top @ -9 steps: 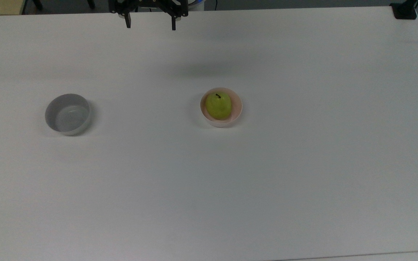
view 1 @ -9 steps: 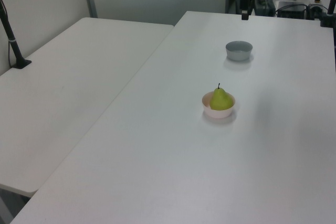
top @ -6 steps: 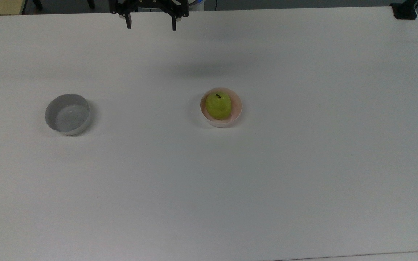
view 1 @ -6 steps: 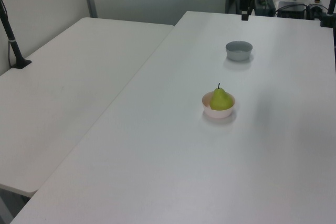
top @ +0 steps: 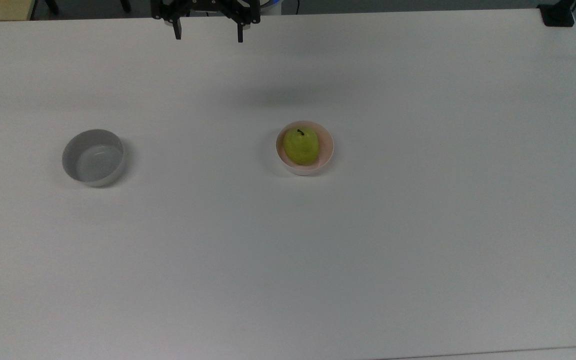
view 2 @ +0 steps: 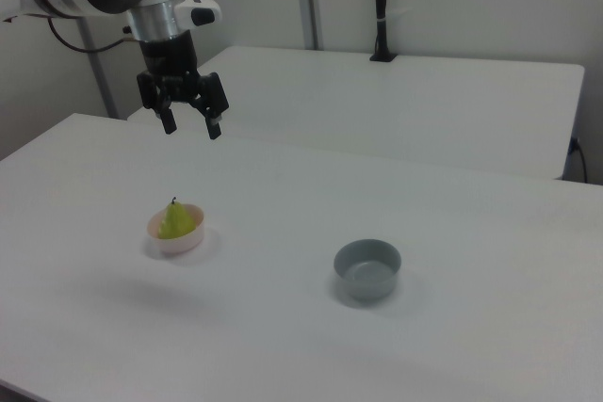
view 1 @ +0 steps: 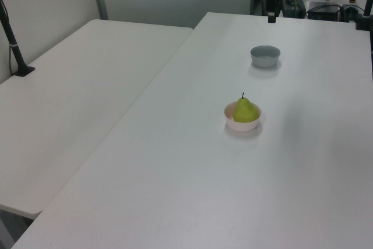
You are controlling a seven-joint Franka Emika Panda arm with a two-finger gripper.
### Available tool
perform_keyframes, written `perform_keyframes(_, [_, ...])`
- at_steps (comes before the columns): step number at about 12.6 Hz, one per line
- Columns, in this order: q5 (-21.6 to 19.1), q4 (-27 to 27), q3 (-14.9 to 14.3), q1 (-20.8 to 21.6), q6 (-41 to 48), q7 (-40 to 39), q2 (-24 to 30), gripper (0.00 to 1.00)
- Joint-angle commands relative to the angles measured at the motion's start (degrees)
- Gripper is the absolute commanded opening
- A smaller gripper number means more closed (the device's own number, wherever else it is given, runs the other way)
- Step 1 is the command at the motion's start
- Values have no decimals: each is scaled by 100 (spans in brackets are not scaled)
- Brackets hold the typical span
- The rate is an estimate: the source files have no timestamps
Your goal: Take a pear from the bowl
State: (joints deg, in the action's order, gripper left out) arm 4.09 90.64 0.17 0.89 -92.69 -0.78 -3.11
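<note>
A yellow-green pear (top: 301,145) (view 1: 245,110) (view 2: 173,221) with a short dark stem sits upright in the pale pink bowl (top: 326,159) (view 1: 235,124) (view 2: 185,244) near the table's middle. My gripper (top: 208,37) (view 2: 192,127) hangs open high above the table, its two black fingers spread wide with nothing between them. In the top view it is at the upper edge, up and left of the bowl. In the right view it hovers well above the pear and slightly to the right.
An empty grey bowl (top: 93,157) (view 1: 265,56) (view 2: 367,268) stands apart from the pink one, far to the top view's left. A second white table (view 1: 76,91) adjoins this one, with a black clamped post (view 2: 381,7) on it.
</note>
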Motion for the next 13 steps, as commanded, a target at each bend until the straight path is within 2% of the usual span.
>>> perform_keyframes(1, [-49, -12, 18, 34, 120, -10, 12, 100])
perform_keyframes(5, [-66, -3, 228, 209, 190, 43, 21, 100])
perform_keyframes(10, [-110, -3, 835, 359, 111, 43, 3, 100])
perform_keyframes(13, [-137, -3, 985, 368, 76, 34, -242, 100])
